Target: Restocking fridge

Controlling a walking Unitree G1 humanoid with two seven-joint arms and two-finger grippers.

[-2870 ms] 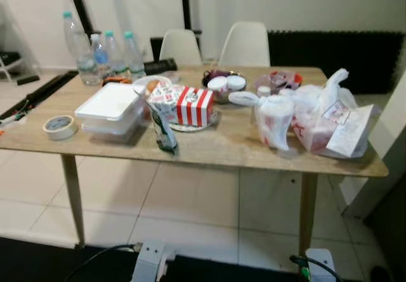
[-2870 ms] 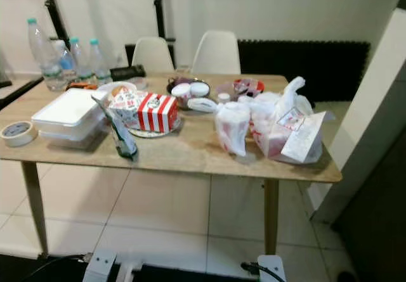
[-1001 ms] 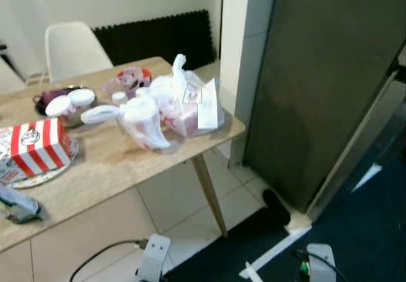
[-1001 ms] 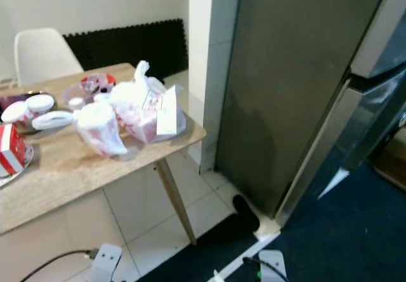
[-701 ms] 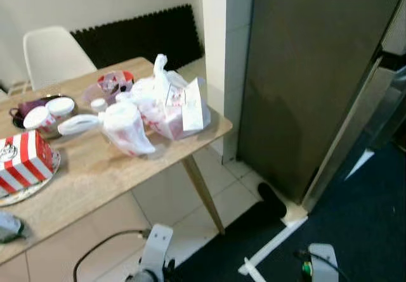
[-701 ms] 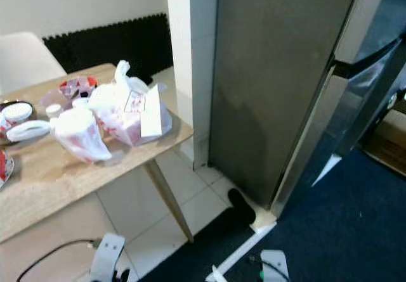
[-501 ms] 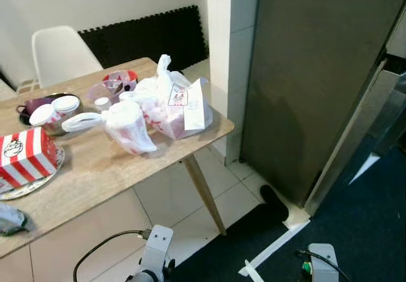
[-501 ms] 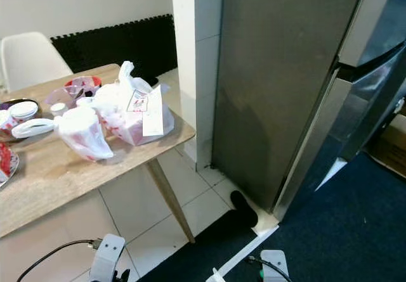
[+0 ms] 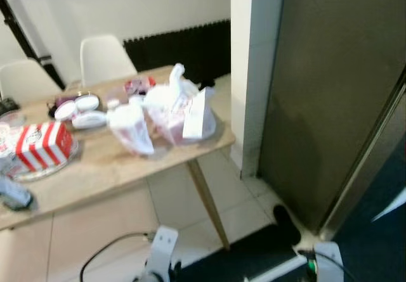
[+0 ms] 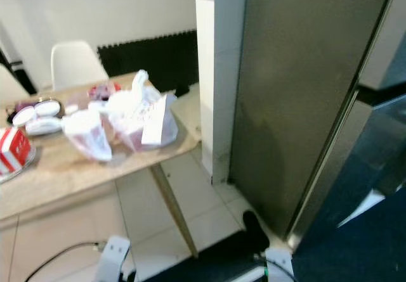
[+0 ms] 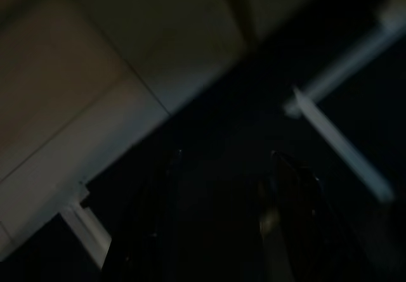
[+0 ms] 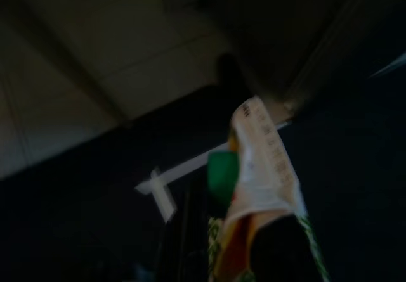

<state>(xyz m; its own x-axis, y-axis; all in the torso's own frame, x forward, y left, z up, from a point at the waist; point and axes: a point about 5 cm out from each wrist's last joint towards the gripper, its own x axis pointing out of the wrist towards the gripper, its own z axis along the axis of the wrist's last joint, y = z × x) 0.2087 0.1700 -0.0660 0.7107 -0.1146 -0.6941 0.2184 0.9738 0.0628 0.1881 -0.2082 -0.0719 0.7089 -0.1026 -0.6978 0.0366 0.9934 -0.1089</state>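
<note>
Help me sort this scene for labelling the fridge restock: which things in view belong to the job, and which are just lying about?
Belongs to the job:
fridge
packet held in the right gripper
white plastic bags on the table, probably

Just lying about:
red-and-white striped box
white chairs
cable on the floor

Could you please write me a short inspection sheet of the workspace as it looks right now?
Surface: wooden table, crowded.
Job's things: closed grey fridge to the table's right; green and white carton in the right gripper.
Clutter: plastic bags, red striped box, small bowls.
Grippers: left gripper hangs over the dark floor, holding nothing.
Cables: black cable on the tiles.
Surroundings: white chairs, black mat along the wall.
</note>
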